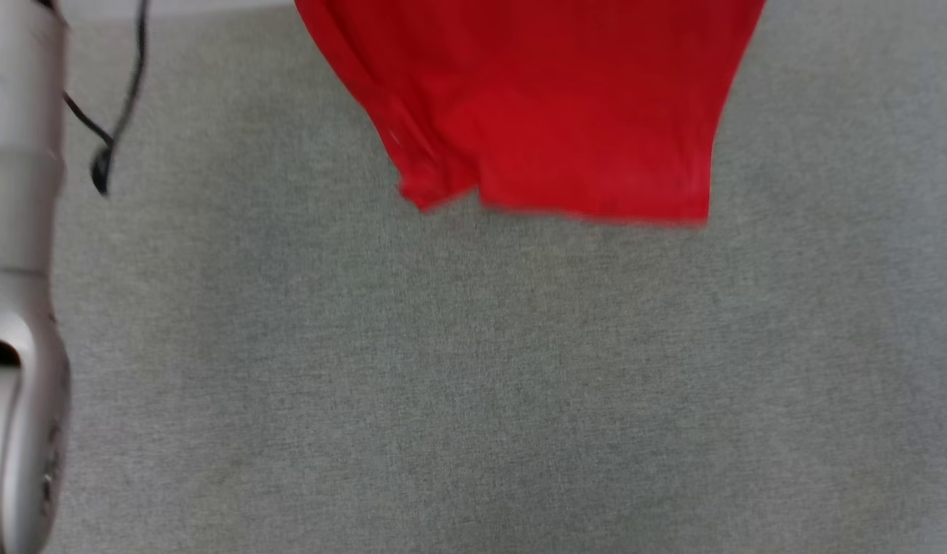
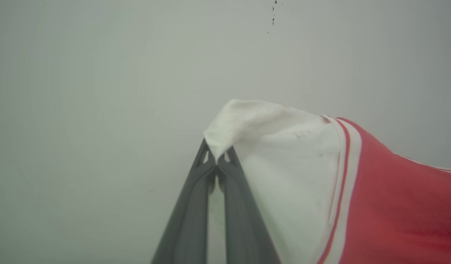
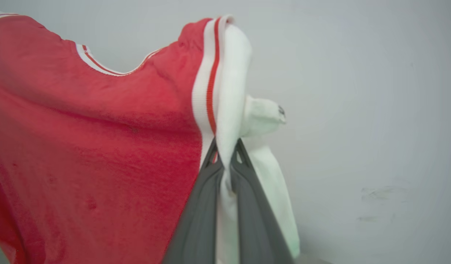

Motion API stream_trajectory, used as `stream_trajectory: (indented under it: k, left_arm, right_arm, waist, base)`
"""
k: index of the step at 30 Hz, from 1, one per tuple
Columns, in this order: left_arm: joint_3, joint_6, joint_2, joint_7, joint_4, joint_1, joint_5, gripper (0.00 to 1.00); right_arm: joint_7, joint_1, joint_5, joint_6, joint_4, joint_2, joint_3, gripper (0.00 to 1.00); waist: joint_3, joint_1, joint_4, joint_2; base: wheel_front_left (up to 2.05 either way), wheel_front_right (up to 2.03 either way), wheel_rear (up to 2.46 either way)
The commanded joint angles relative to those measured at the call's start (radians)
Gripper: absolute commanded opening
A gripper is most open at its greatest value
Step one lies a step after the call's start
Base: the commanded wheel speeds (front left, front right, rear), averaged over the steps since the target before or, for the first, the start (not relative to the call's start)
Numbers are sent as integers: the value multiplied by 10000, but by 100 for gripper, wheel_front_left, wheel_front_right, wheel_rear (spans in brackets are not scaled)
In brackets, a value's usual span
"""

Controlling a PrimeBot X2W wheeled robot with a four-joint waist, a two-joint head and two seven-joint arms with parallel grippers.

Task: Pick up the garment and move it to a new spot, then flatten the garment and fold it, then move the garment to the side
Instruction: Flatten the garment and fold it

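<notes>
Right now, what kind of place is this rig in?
Probably an indoor lab or test room: a grey carpet-like surface under the hanging garment, a plain pale wall, a loose black cable.

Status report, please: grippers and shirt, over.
Left gripper shut on white sleeve. Right gripper shut on other sleeve. Garment hanging over grey surface. Black cable far left, apart.

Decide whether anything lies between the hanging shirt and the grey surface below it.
Nothing visible does. The shirt hangs from the left gripper and right gripper, each shut on a white sleeve. The surface under its hem shows no object; a black cable dangles far left, apart from it.
</notes>
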Motion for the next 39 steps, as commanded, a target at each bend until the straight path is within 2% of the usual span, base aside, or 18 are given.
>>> stream_trajectory:
  k: [1,11,19,26,31,33,34,39]
  left_arm:
    - [-6,39,54,-232,137,-555,125,0]
    - [-102,-86,330,-1175,531,-3248,509,0]
    - [-253,-257,217,-1452,1170,-3864,497,0]
    - [-308,-541,-5,-1582,2016,-3501,267,0]
    - [-285,-856,-124,-1694,2605,-3066,59,0]
    - [-253,-1018,-210,-1799,2885,-2765,-80,0]
    - [-220,-1254,-284,-1986,3261,-1990,-254,0]
    - [-56,-1599,-345,-2338,3474,-174,-592,0]
  right_arm:
    - [-351,-521,-97,-14,181,63,-2,0]
    - [-2048,-3056,-22,-14,560,-25,245,0]
    - [-2425,-3473,486,-14,909,75,846,0]
    - [-2468,-3044,1063,-14,1268,203,1559,0]
    - [-2405,-2433,1583,-14,1548,269,1873,0]
    - [-2390,-2079,1794,-12,1681,253,2063,0]
    - [-2445,-1249,2069,-12,1848,260,2353,0]
    - [-2757,519,2641,-12,1638,183,2812,0]
  waist:
    - [643,-1,26,-1]
    - [1880,-1,-37,-1]
    - [2594,-1,-47,-1]
    - [3111,-1,-23,-1]
    - [3073,-1,-29,-1]
    - [2906,-1,-5,-1]
    - [2500,-1,7,-1]
    - [1442,-1,46,-1]
  base:
    - [0,0,0]
    - [0,0,0]
    - [0,0,0]
    - [0,0,0]
    - [0,0,0]
    - [0,0,0]
    - [0,0,0]
    - [0,0,0]
